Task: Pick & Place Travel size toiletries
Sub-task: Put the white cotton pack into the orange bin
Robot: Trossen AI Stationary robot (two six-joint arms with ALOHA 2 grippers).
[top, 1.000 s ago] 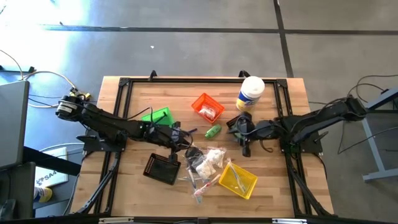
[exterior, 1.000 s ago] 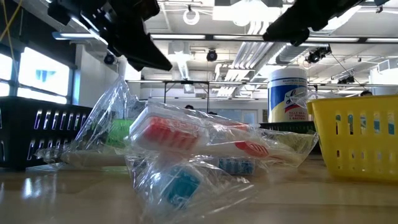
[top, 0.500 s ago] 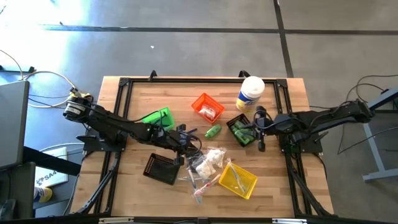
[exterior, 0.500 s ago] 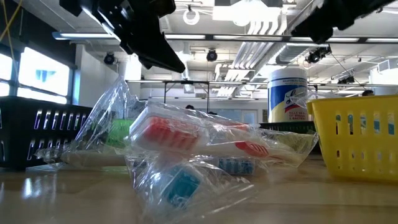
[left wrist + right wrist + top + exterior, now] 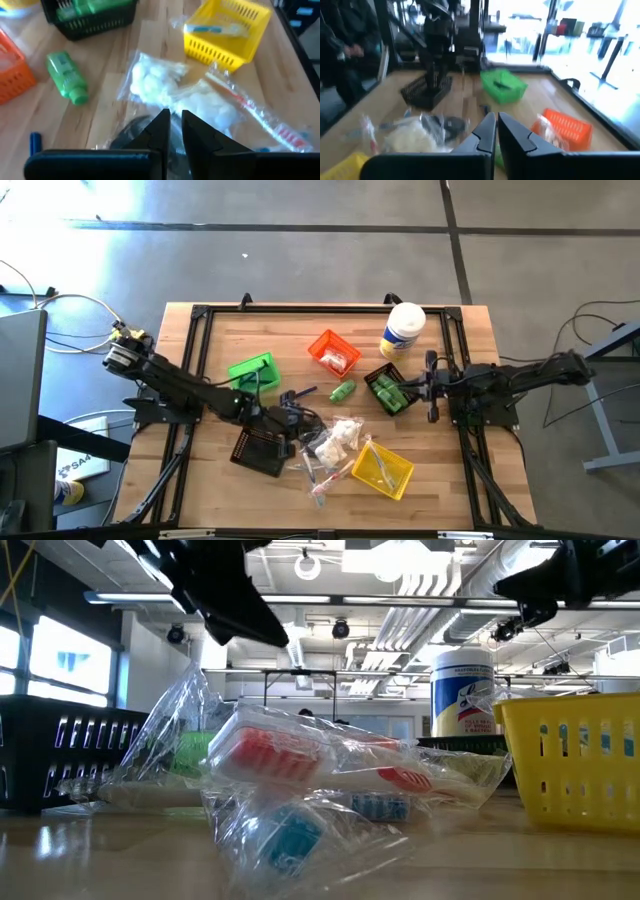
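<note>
Left gripper (image 5: pixel 292 416) is hovering right over the crinkly clear-wrapped pile of white packets and sticks (image 5: pixel 335 440) mid-table, fingers nearly pressed together, pinching nothing. Right gripper (image 5: pixel 431 388) is sitting shut and empty beside the black mesh bin (image 5: pixel 388 391) holding green mini bottles.

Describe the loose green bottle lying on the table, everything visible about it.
The small green plastic bottle lies on its side on the bare wooden table, a pale label on its body and a green cap at one end. It sits between the orange mesh basket and the black mesh basket, touching neither; nothing grips it.
</note>
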